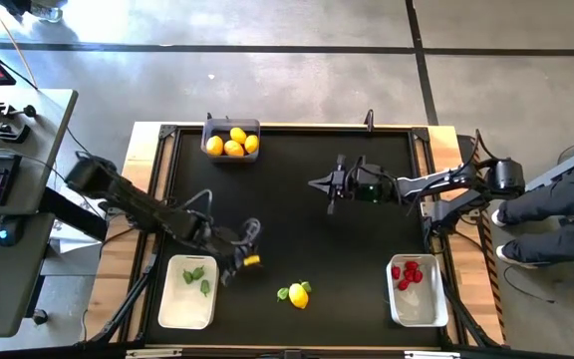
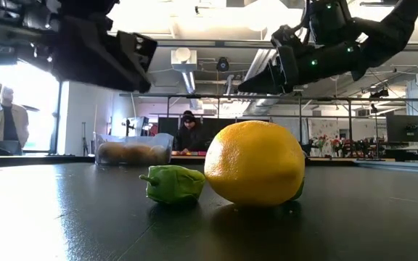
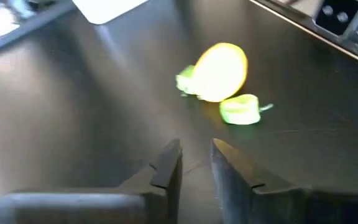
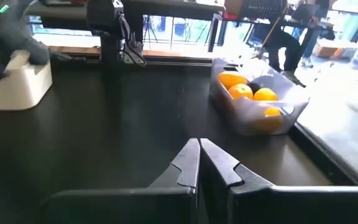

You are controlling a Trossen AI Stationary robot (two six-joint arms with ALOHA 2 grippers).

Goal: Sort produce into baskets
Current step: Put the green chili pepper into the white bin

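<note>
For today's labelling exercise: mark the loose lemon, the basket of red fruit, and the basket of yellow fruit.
lemon (image 1: 298, 294), high view, middle of its yellow skin.
red-fruit basket (image 1: 422, 309), high view, bare white floor below the fruit.
yellow-fruit basket (image 1: 210, 125), high view, grey rim at a corner.

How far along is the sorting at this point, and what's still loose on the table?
Mostly done: oranges fill the grey basket, red pieces lie in the right white basket, green pieces in the left white basket. Nothing is in hand; the left gripper hovers empty, slightly open, near its basket, and the right gripper waits shut mid-table. Left: one lemon and two green pieces beside it.
</note>
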